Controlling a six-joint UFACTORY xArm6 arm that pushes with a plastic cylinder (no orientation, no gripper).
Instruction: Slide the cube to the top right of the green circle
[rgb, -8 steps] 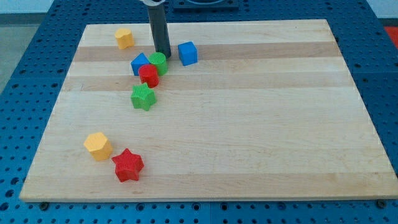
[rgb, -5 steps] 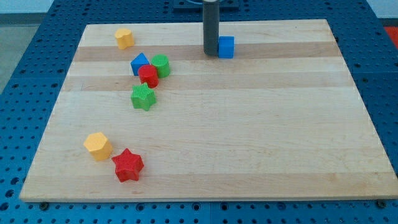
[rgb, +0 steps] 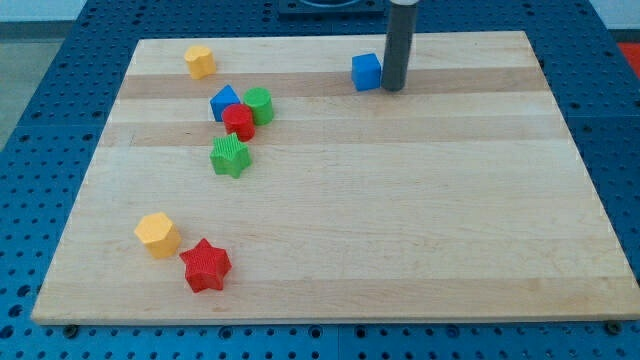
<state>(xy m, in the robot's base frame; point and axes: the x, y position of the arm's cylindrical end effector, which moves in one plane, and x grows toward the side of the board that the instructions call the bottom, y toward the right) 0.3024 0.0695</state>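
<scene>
The tip (rgb: 393, 88) stands just right of the blue cube (rgb: 366, 72), placed to push it leftward toward the green circle (rgb: 259, 104); the end effector grasps nothing.

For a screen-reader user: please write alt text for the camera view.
My tip rests just right of the blue cube near the wooden board's top edge. The green circle sits farther left, clustered with other blocks.
</scene>
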